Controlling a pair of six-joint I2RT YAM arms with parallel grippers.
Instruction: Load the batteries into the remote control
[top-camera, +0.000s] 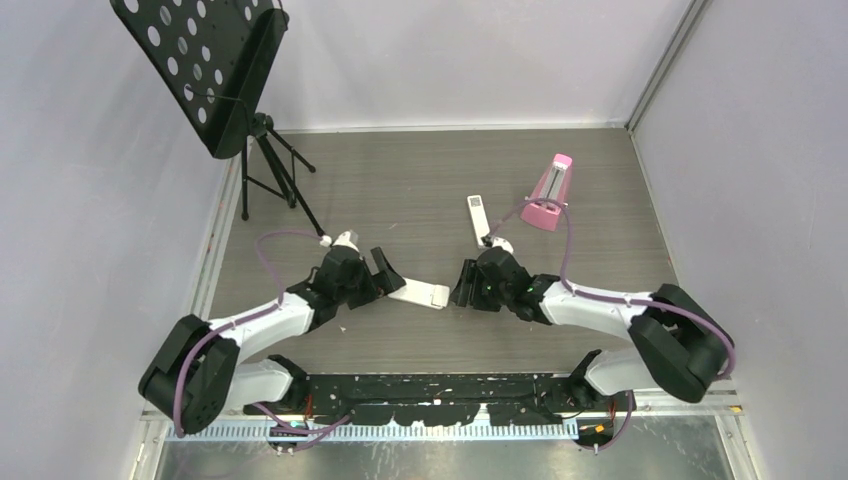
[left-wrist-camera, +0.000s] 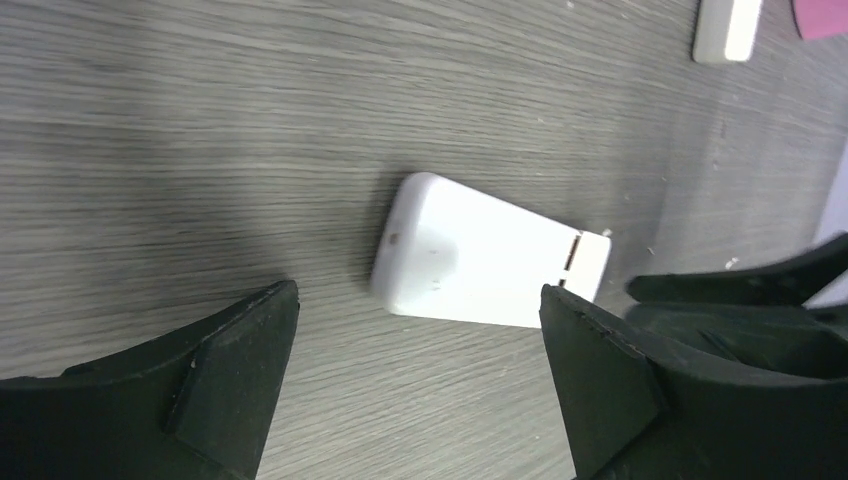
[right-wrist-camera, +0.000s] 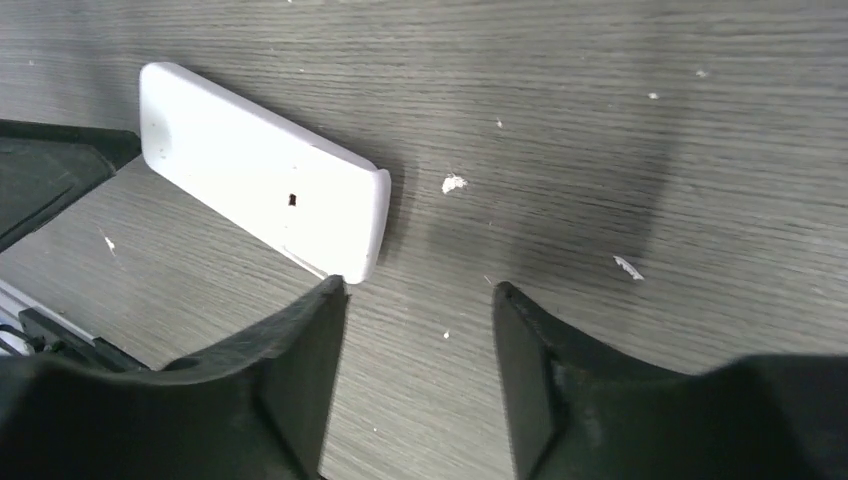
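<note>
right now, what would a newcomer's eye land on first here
The left gripper and right gripper, both open, flank the white remote control, which lies plain side up in the middle of the scene. Next come the pink metronome at the far right and the black perforated music stand in the far left corner.

The stand (top-camera: 205, 60) is cut off by the top edge of the overhead view. Toward the table's far edge, the slim remote's (top-camera: 477, 212) near end is hidden behind the right arm (top-camera: 580, 300). In the left wrist view, only that remote's tip is caught at the top edge, and just a pink corner of the metronome (left-wrist-camera: 825, 12) is seen. Only a plain white side of the remote (left-wrist-camera: 480, 260) is shown.
</note>
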